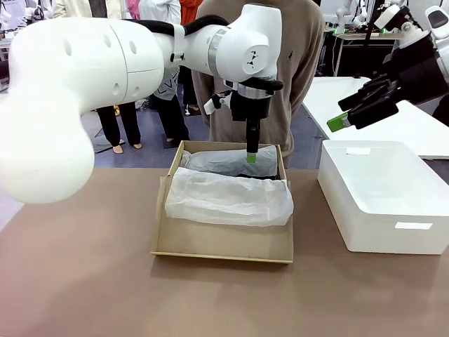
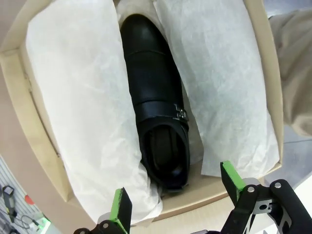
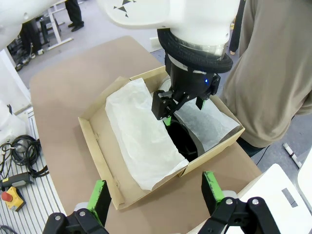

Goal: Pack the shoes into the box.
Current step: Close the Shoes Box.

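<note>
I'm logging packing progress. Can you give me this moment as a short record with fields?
box: tan cardboard, on the table
shoe: black buckled loafer lying in the box
tissue paper: white, spread on both sides of the shoe
left tool: open, empty, over the shoe's heel end
right tool: open, empty, raised apart from the box
white box: on the box's right
person: at the far side

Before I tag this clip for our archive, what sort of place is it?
Most likely a robotics lab: a red emergency-stop button with loose cables beside the table, and the white left arm with its hand over a cardboard box.
</note>
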`<action>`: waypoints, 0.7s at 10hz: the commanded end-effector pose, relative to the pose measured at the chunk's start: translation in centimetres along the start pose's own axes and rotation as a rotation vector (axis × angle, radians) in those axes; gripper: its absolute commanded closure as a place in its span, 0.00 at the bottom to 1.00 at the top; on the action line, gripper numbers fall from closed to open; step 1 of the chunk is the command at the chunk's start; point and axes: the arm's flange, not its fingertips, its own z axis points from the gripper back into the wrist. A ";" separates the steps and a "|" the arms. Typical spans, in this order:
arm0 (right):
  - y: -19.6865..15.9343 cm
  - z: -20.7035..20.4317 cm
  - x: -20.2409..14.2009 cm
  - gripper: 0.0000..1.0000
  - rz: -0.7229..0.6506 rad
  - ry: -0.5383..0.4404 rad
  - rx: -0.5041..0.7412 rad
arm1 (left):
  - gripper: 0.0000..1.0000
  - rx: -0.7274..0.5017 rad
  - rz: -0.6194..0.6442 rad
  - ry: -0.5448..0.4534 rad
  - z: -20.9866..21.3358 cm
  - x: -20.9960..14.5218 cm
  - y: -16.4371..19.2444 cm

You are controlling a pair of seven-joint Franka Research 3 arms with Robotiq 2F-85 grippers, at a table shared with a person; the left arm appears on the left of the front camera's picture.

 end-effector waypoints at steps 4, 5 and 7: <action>-0.2 0.0 0.1 0.00 0.012 -0.018 0.012 | 0.00 -0.013 0.004 -0.015 0.1 -0.2 0.1; -0.2 0.0 0.1 0.00 0.012 -0.018 0.012 | 0.00 -0.013 0.004 -0.015 0.1 -0.2 0.1; -0.2 0.0 0.1 0.00 0.012 -0.018 0.012 | 0.00 -0.002 -0.006 0.001 -0.1 -0.4 0.2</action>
